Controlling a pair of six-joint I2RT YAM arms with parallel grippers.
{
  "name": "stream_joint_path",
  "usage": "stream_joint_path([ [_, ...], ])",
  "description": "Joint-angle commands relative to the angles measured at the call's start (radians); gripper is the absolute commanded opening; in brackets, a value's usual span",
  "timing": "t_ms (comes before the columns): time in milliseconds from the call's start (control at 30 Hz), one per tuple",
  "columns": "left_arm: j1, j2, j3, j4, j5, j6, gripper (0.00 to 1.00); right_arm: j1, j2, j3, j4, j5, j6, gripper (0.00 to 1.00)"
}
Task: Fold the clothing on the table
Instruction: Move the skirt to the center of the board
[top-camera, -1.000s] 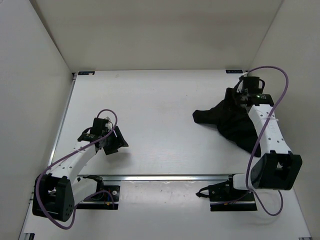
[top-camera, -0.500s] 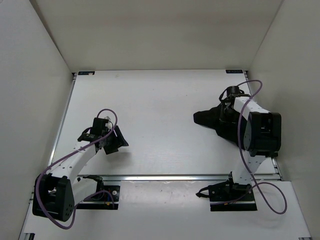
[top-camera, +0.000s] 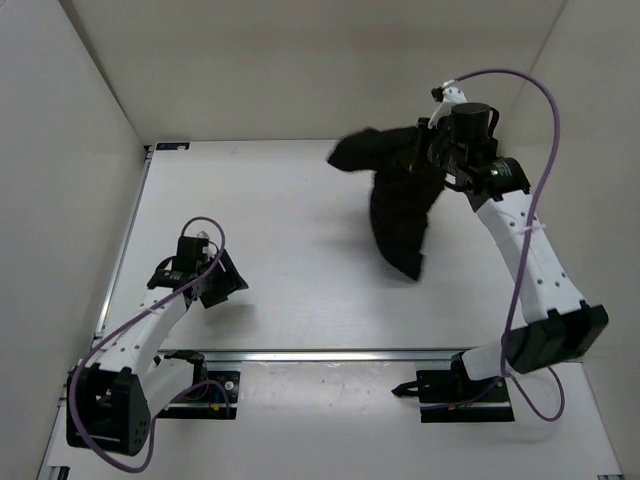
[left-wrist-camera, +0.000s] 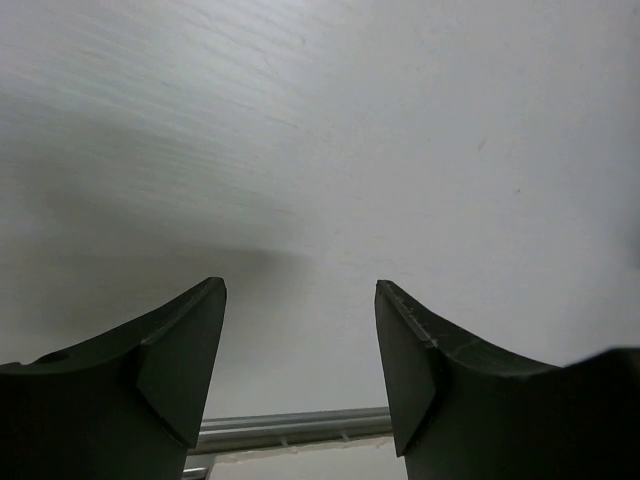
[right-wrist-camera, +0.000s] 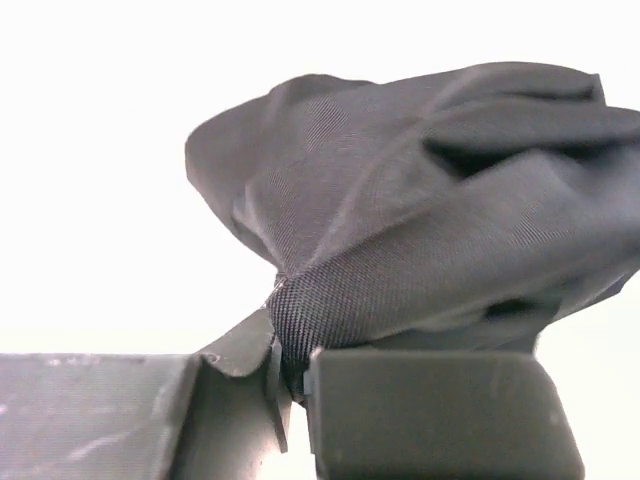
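White walls (top-camera: 300, 70) close in the table (top-camera: 300, 210); we see the clothing (top-camera: 400, 205), black and creased, hanging bunched over the far right part of it, one end flaring left and a long fold drooping toward the surface; whether its tip touches we cannot tell; our right gripper (top-camera: 434, 152) is clamped tight on a fold, the fabric pinched between its fingers (right-wrist-camera: 440, 410); our left gripper (top-camera: 226, 283) sits low over the near left, close to the rail (top-camera: 300, 354), jaws spread wide and holding nothing; only bare tabletop shows between them.
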Motion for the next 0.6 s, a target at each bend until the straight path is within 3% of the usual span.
stream_joint_path([
  [0, 0.048, -0.105, 0.069, -0.032, -0.094, -0.005, 0.72, 0.045, -0.039, 0.071, 0.049, -0.142, 0.016, 0.0],
  [133, 0.049, -0.122, 0.154, -0.077, -0.141, 0.001, 0.73, 0.002, -0.074, -0.109, 0.11, -0.285, 0.093, 0.0],
  [233, 0.047, -0.116, 0.191, -0.097, -0.163, 0.011, 0.74, -0.033, -0.119, -0.272, 0.147, -0.371, 0.141, 0.11],
  [300, 0.051, -0.114, 0.198, -0.102, -0.186, 0.019, 0.74, -0.064, -0.188, -0.455, 0.122, -0.388, 0.162, 0.31],
  [333, 0.045, -0.114, 0.202, -0.1, -0.192, 0.022, 0.75, -0.091, -0.227, -0.534, 0.109, -0.382, 0.171, 0.49],
  [433, 0.045, -0.096, 0.196, -0.077, -0.183, 0.033, 0.75, -0.174, -0.291, -0.643, 0.063, -0.382, 0.138, 0.79],
  [567, -0.029, -0.024, 0.199, -0.039, -0.109, -0.016, 0.75, -0.173, -0.26, -0.607, 0.018, -0.269, 0.081, 0.84],
])
